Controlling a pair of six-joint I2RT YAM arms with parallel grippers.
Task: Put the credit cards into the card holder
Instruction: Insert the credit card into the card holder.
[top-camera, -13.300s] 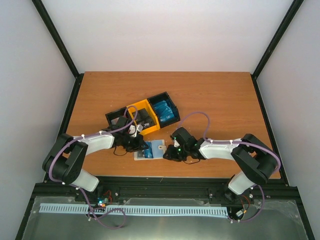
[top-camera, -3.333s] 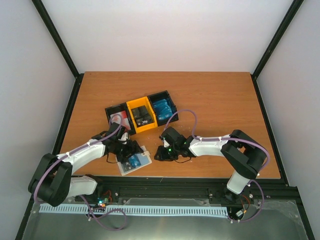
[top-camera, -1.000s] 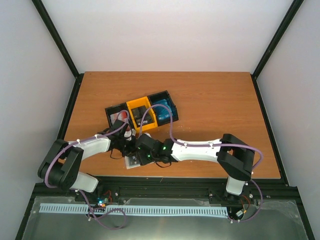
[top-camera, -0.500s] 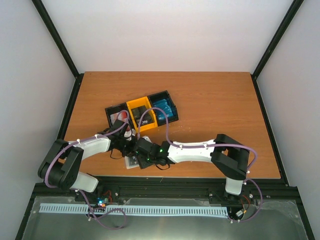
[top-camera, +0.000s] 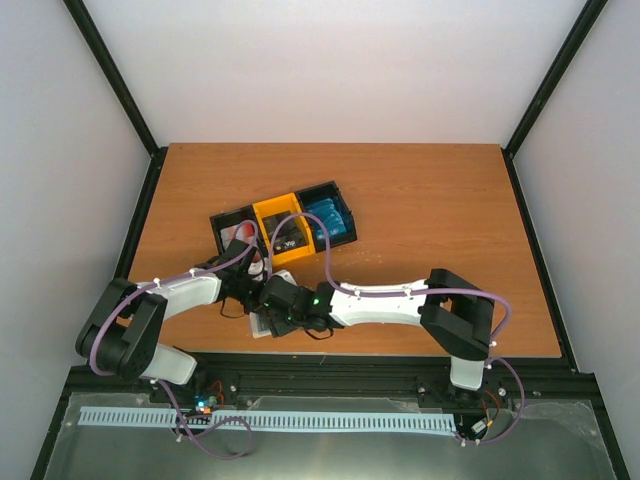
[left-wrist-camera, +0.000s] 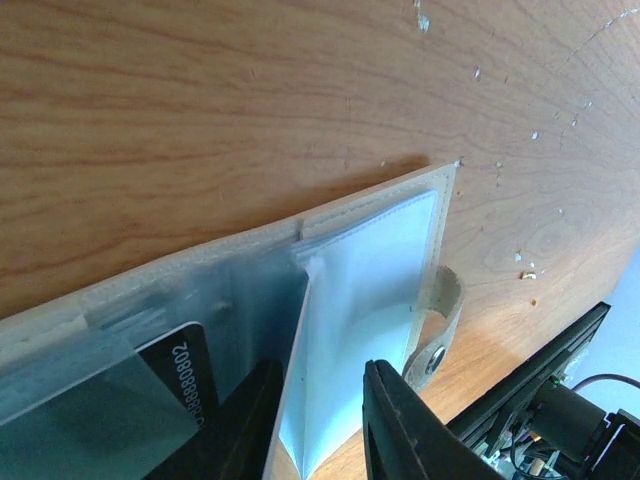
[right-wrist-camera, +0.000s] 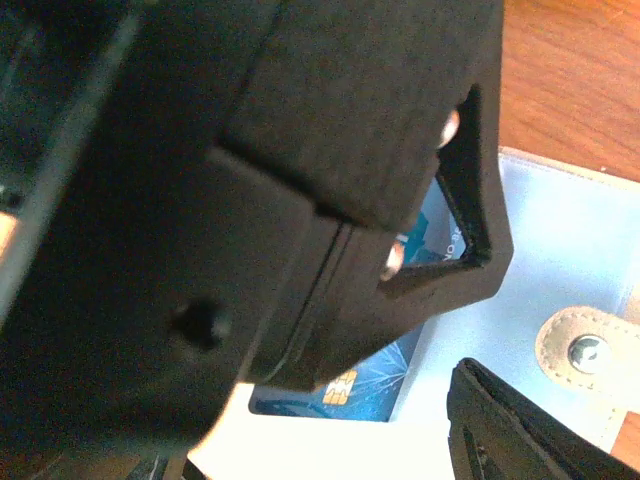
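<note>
- The left hand (left-wrist-camera: 318, 388) is set narrow, and an inner leaf of the card holder (left-wrist-camera: 370, 260) stands loose between its two fingers; the near finger is seen blurred through a clear pocket.
- Just beside that finger, a black card (left-wrist-camera: 165, 375) is tucked in the clear pocket, its numbered edge turned towards the central fold.
- From the left wrist, the card holder is seen lying open and flat on the worktop (left-wrist-camera: 250, 100). Its long axis runs from lower left to upper right, and its snap tab (left-wrist-camera: 437, 320) juts off the right-hand short end.
- The right hand (top-camera: 270, 305) is reached across over the same holder, close against the left hand. From its wrist the jaws look spread wide and nothing is clamped between them.
- Below that hand a blue card (right-wrist-camera: 400, 345) lies on the pale blue inside of the holder, slanted from lower left to upper right with its chip at the lower end. Most of it is hidden by a black body.
- From above, only a pale corner of the holder shows, near the front edge of the worktop and under both hands.
- Further back a three-compartment tray (top-camera: 262, 215) sits askew. Red-and-white cards (top-camera: 238, 232) are held in its left bin, black cards (top-camera: 287, 238) in the yellow middle bin and blue cards (top-camera: 330, 222) in the right bin.
</note>
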